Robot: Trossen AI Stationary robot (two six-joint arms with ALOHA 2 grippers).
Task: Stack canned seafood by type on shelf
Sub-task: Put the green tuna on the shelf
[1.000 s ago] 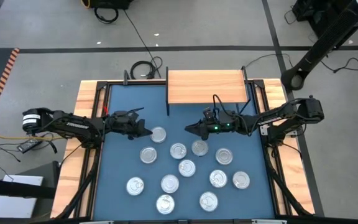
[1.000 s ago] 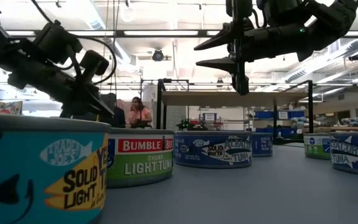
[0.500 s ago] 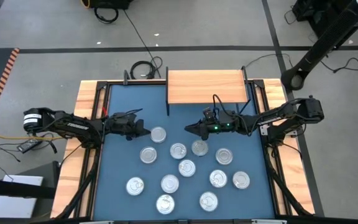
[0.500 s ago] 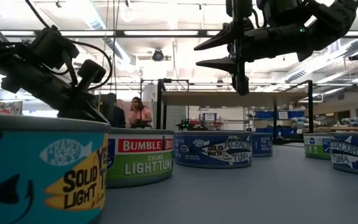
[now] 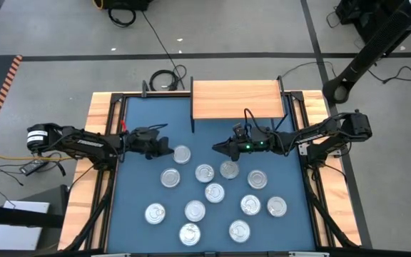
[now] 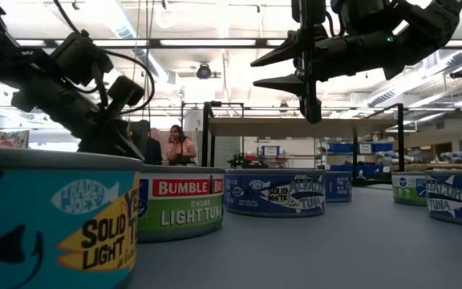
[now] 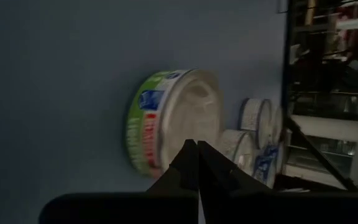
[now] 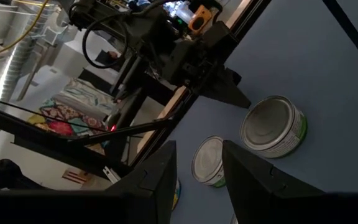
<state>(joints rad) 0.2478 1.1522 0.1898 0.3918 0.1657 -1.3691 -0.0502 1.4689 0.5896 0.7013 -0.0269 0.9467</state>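
Shelf (image 5: 237, 98) bare at counter's (image 5: 138, 187) far edge; no tins placed, so stacking not begun. Twelve tins (image 5: 215, 192) lie loose mid-counter. Left gripper (image 5: 164, 147), fingers pressed shut on nothing, sits just beside the green-label tin (image 5: 182, 154). Right gripper (image 5: 220, 148) hovers above, fingers part open, empty.

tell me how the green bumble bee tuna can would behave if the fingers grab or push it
The green tuna can looks rigid metal, so it likely won't dent. It sits flat and squat on the blue table, so a push should slide it, not tip it. Its shiny lid looks smooth and maybe slippery; gripping the sides seems safer.
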